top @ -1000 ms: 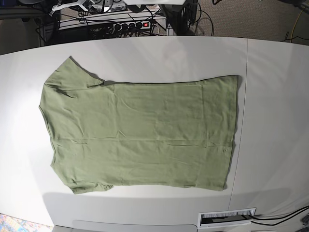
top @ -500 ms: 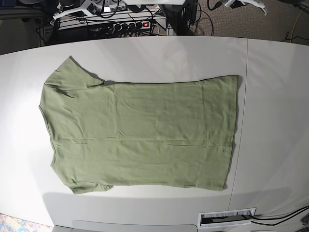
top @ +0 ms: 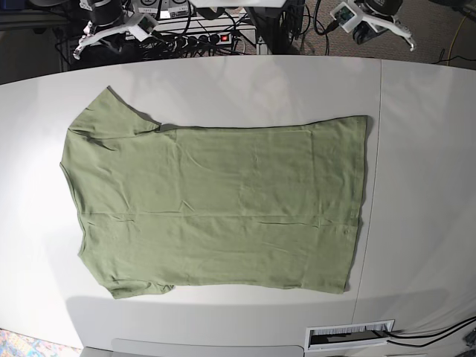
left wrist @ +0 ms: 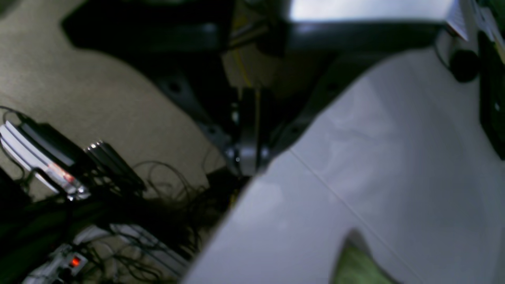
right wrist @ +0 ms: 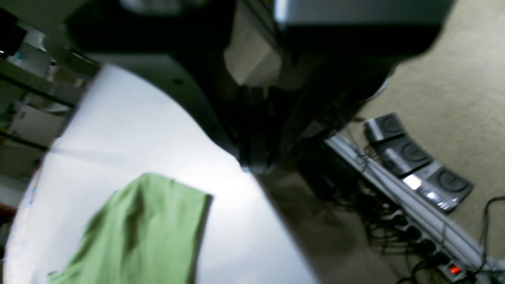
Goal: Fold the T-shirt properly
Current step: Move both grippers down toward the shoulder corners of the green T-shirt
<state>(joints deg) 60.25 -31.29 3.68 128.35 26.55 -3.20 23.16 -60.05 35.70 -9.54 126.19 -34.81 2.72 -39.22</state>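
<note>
The olive-green T-shirt point(top: 216, 201) lies flat and spread out on the white table point(top: 416, 186), with its sleeves to the left and its hem to the right. Both arms sit beyond the table's far edge, away from the cloth. My left gripper point(left wrist: 246, 157) is shut and empty above that edge, and a corner of the T-shirt point(left wrist: 355, 264) shows at the bottom of its view. My right gripper point(right wrist: 252, 167) is also shut and empty, with a sleeve of the T-shirt point(right wrist: 146, 228) below it. The left arm point(top: 368, 18) and right arm point(top: 111, 22) show at the top of the base view.
A power strip with a red switch point(top: 204, 37) and tangled cables lie on the carpet behind the table. Foot pedals point(right wrist: 418, 157) sit on the floor. A seam point(top: 375, 186) crosses the table on the right. A white slotted panel point(top: 349, 335) lies at the front edge.
Both arms have come further into the base view at the top edge. The T-shirt has not moved.
</note>
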